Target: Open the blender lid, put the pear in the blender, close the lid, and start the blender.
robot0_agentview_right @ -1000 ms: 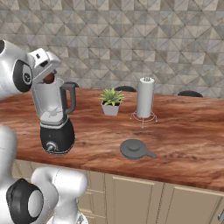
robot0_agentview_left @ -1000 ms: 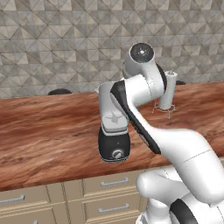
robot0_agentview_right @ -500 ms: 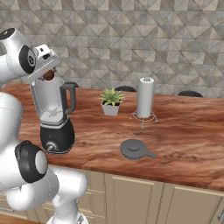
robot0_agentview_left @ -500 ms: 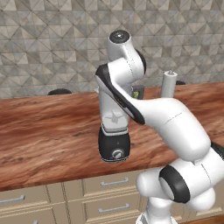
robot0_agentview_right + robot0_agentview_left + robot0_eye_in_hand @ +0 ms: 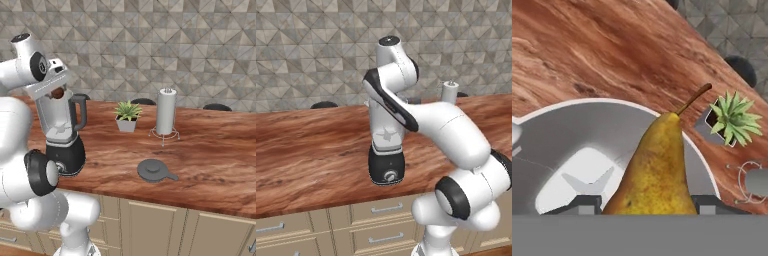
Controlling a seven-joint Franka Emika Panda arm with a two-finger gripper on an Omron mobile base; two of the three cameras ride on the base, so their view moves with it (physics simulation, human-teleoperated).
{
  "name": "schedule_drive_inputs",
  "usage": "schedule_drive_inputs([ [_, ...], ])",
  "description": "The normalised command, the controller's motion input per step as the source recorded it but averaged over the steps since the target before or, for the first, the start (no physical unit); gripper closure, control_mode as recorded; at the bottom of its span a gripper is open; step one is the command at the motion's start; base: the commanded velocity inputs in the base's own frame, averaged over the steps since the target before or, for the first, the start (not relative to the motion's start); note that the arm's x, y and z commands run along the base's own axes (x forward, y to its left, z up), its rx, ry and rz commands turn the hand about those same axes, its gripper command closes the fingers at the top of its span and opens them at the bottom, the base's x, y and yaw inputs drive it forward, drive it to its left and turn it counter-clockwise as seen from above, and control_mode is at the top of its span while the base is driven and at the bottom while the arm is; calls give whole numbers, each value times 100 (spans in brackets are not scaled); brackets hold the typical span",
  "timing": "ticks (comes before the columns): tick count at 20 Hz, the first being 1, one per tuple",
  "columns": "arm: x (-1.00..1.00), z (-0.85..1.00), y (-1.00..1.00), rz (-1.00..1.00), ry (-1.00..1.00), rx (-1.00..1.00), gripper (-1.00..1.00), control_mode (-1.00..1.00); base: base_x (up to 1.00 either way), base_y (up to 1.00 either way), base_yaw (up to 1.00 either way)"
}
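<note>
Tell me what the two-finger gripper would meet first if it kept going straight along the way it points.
The gripper, shut on the brown-speckled yellow pear, points down into the open clear grey-tinted blender jar. Going straight on, it would probably reach the blades on the jar's floor first, though depth is unclear.

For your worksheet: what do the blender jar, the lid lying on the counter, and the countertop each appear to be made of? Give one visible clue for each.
Blender jar: clear, grey-tinted, probably plastic or glass; the wall shows through it.
Blender lid: matte dark grey, likely plastic or rubber; no shine.
Countertop: reddish-brown wood with flowing grain, seemingly polished.
</note>
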Motion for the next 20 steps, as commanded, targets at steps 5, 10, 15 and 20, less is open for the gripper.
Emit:
schedule_drive_inputs([
  [5, 11, -76, 23, 0, 19, 0, 100, -100, 0, 0, 0],
  [10, 0, -92, 6, 1, 14, 0, -100, -100, 0, 0, 0],
  [15, -29, -51, 0, 0, 0, 3, -100, -100, 0, 0, 0],
  [20, -6, -26, -2, 0, -1, 5, -100, -100, 0, 0, 0],
])
